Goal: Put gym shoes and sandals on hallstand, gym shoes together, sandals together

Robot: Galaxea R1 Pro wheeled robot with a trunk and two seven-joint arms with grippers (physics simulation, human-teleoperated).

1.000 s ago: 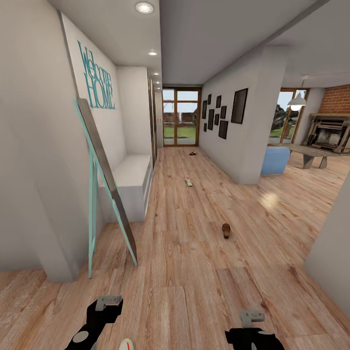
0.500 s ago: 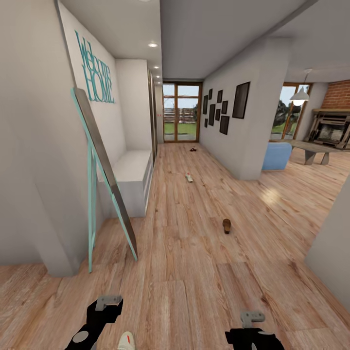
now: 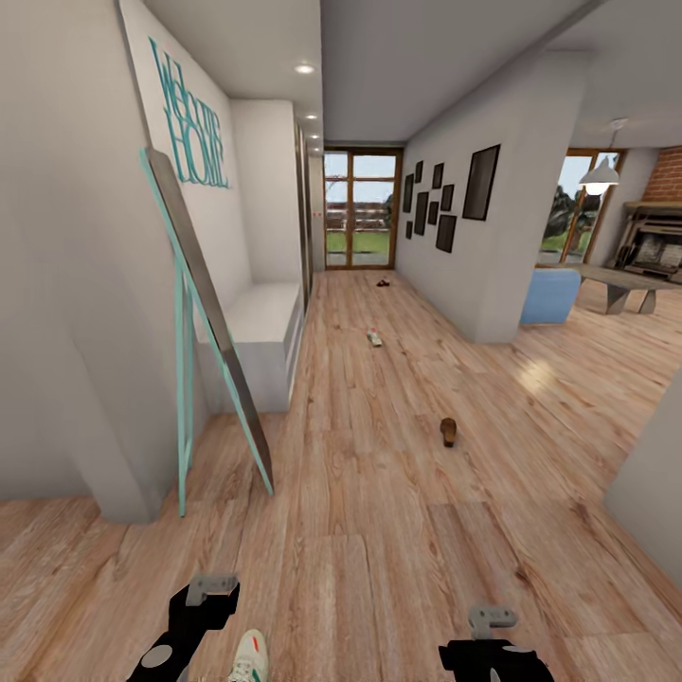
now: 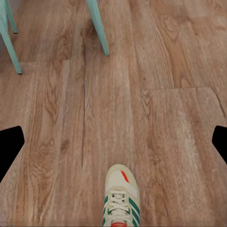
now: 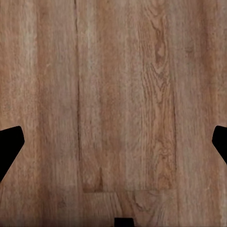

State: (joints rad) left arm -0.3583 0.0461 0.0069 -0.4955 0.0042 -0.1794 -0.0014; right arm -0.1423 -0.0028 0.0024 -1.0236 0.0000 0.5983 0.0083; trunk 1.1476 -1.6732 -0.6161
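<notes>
Both claws hang low over the wood floor (image 3: pixel 379 530) with nothing in them. In the left wrist view the left gripper (image 4: pixel 113 142) shows its two dark fingertips far apart at the edges of the picture, so its jaws stand wide open; the right gripper (image 5: pixel 113 142) looks the same in the right wrist view, fingertips spread with bare planks between them. In the head view the left gripper (image 3: pixel 213 589) and the right gripper (image 3: pixel 493 620) sit at the bottom of the picture.

Just beside the left arm, a white sneaker (image 3: pixel 249 657) with green stripes lies on the floor; the left wrist view shows this sneaker (image 4: pixel 121 197) with a red-orange mark at its far end and its laces done up. Past it, a standing mirror (image 3: pixel 204 313) on a teal frame leans against the left wall. Further down the corridor a brown sandal (image 3: pixel 449 432) lies alone on the planks. Behind the mirror a low white bench-like unit (image 3: pixel 260 327) stands against the left wall. Further still, a second sneaker (image 3: pixel 376 338) rests mid-corridor, and a second sandal (image 3: pixel 383 282) lies near the glass door (image 3: pixel 358 218) at the far end.
</notes>
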